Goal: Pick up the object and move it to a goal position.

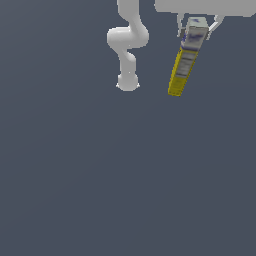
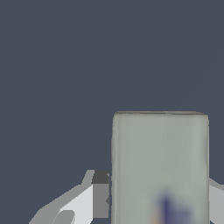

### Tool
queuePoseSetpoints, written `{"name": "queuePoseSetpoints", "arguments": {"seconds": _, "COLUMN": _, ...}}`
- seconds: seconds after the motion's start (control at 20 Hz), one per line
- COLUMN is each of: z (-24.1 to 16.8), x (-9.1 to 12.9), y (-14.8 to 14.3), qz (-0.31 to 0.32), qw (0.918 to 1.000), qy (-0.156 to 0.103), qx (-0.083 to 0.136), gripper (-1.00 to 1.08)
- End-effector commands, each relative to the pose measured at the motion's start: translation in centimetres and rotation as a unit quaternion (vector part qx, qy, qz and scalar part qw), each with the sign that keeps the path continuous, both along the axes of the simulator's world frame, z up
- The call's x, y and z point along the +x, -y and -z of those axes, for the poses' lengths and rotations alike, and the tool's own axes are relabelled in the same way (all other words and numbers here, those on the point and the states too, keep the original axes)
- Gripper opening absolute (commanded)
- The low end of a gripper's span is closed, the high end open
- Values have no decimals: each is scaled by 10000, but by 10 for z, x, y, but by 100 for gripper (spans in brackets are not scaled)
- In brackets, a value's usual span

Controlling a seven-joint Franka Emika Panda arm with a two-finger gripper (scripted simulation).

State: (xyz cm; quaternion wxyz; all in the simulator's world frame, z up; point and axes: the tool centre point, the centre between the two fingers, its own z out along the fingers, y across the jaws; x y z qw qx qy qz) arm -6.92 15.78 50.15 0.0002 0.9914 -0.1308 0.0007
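exterior view shows the box (image 1: 186,60) at about one o'clock in the frame, hanging tilted, its grey-white labelled end up between the fingers and its yellow end slanting down toward seven o'clock, above the plain dark floor (image 1: 125,175). the gripper (image 1: 198,29) is clamped on that upper end, a pale finger on each side. the arm's white base and links (image 1: 128,45) stand at twelve o'clock, apart from the box. wrist view shows the grey box face (image 2: 160,166) at the lower right of centre, a bluish mark near its lower edge, a dark-padded finger (image 2: 100,199) pressed against its side.
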Motion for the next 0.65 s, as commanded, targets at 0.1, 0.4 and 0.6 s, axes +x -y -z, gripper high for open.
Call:
{"name": "queuePoseSetpoints", "arguments": {"seconds": 0.1, "z": -23, "x": -5, "y": -10, "qz": 5, "qw": 10000, "qy": -7, "qx": 2, "gripper": -100}}
{"name": "queuePoseSetpoints", "arguments": {"seconds": 0.4, "z": -37, "x": -8, "y": -16, "qz": 5, "qw": 10000, "qy": -7, "qx": 2, "gripper": -100}}
{"name": "queuePoseSetpoints", "arguments": {"seconds": 0.6, "z": -39, "x": -7, "y": -17, "qz": 5, "qw": 10000, "qy": -7, "qx": 2, "gripper": -100}}
